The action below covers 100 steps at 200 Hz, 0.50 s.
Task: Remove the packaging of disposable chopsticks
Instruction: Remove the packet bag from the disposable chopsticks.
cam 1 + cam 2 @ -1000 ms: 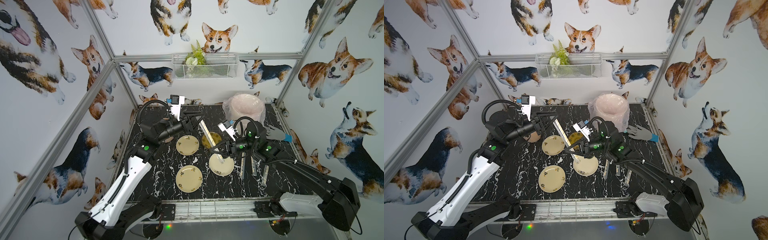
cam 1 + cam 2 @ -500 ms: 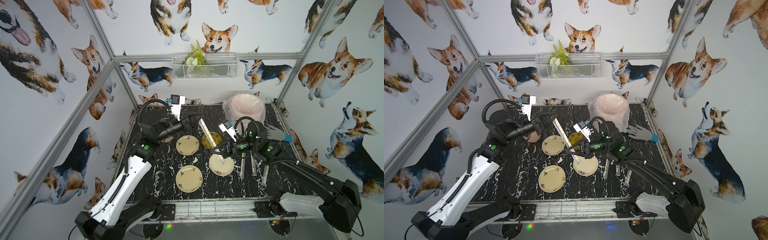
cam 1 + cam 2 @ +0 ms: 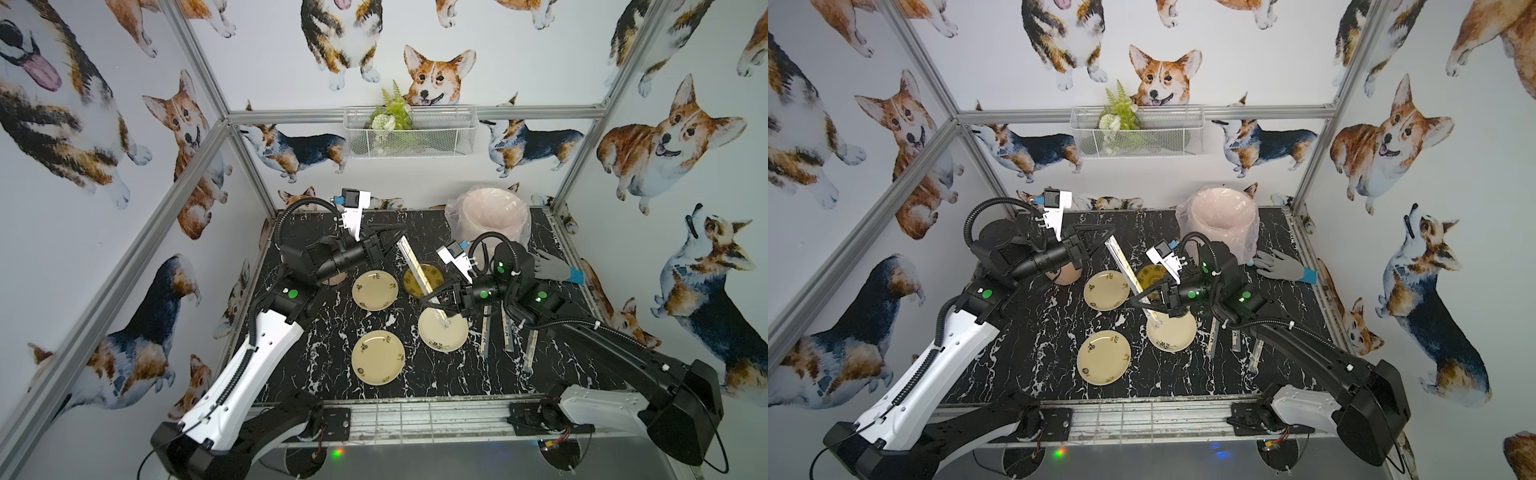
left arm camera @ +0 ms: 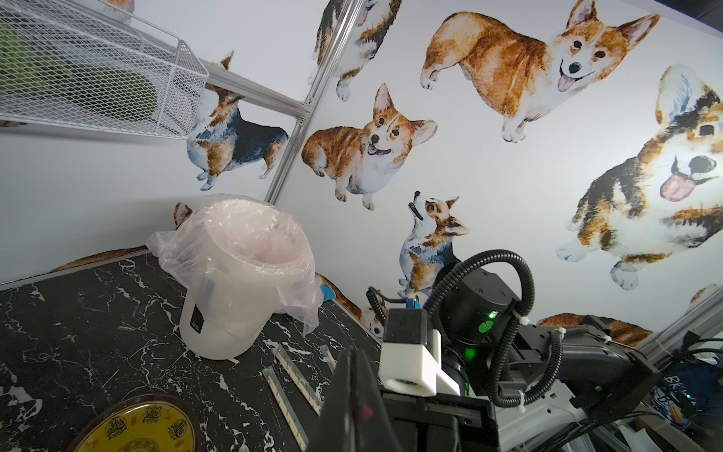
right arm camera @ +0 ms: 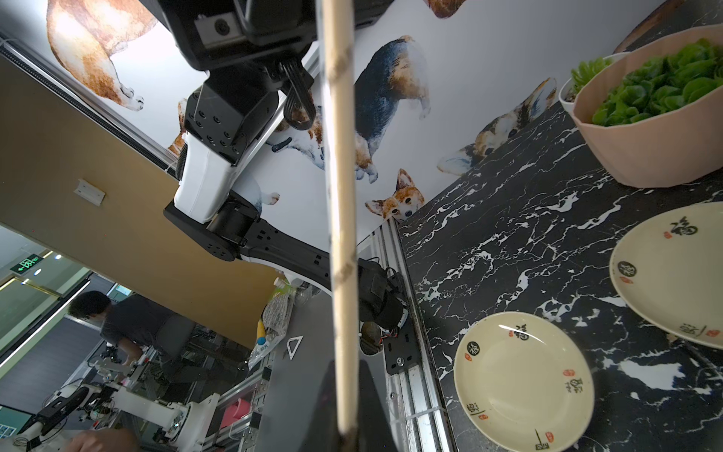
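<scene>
One pair of disposable chopsticks point(image 3: 415, 268) in its clear packaging hangs slanted above the plates in both top views. My left gripper point(image 3: 401, 236) is shut on the packaging's upper end point(image 3: 1113, 243). My right gripper point(image 3: 428, 298) is shut on the wrapped pair lower down, and the sleeve's free tail point(image 3: 444, 322) hangs over a cream plate point(image 3: 442, 338). In the right wrist view the tan stick point(image 5: 340, 195) runs straight out from my shut gripper point(image 5: 346, 375). In the left wrist view my gripper point(image 4: 352, 350) is shut, and what it holds is hidden.
Three more wrapped pairs point(image 3: 486, 328) point(image 3: 507, 328) point(image 3: 532, 349) lie right of the plates. Three cream plates point(image 3: 374, 290) point(image 3: 377, 357) and a dark yellow plate point(image 3: 428, 272) sit mid-table. A lined bin point(image 3: 490, 220) stands at the back right, a grey glove point(image 3: 555, 270) beside it. A bowl of greens point(image 5: 645, 117) sits under my left arm.
My left gripper has closed on the upper end of the packaging. The right gripper has kept its grip, and the wrapped pair has hardly moved.
</scene>
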Available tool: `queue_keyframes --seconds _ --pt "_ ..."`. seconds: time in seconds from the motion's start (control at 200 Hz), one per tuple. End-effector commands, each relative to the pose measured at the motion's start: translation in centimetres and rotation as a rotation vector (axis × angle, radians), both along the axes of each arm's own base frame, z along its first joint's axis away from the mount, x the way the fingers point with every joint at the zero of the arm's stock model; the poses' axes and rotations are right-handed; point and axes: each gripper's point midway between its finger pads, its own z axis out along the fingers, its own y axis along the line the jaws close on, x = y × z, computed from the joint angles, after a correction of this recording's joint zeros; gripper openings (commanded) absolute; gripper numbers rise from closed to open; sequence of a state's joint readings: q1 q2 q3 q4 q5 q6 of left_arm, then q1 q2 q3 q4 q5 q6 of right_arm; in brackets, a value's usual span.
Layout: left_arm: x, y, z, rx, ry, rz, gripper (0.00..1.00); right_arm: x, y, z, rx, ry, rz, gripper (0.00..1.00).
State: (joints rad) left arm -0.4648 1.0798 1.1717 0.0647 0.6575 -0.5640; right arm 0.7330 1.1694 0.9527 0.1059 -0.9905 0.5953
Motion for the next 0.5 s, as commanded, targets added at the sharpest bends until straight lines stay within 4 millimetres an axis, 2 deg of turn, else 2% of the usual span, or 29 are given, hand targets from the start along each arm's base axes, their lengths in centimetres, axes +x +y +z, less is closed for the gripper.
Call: queue_keyframes --seconds 0.0,0.145,0.34,0.496 --pt "-0.5 -0.2 0.8 -0.023 -0.011 -0.027 0.00 0.8 0.1 0.3 -0.007 -0.027 -0.050 0.00" --pt "0.7 1.1 0.2 -0.008 -0.004 0.093 0.00 1.5 0.1 0.2 -0.043 0.018 -0.099 0.00" --pt "1.8 3.3 -1.0 0.126 -0.070 0.268 0.00 1.2 0.5 0.8 -0.138 0.208 -0.107 0.00" --pt "2.8 3.8 -2.7 0.216 -0.089 0.324 0.00 0.8 0.8 2.5 -0.179 0.336 -0.101 0.00"
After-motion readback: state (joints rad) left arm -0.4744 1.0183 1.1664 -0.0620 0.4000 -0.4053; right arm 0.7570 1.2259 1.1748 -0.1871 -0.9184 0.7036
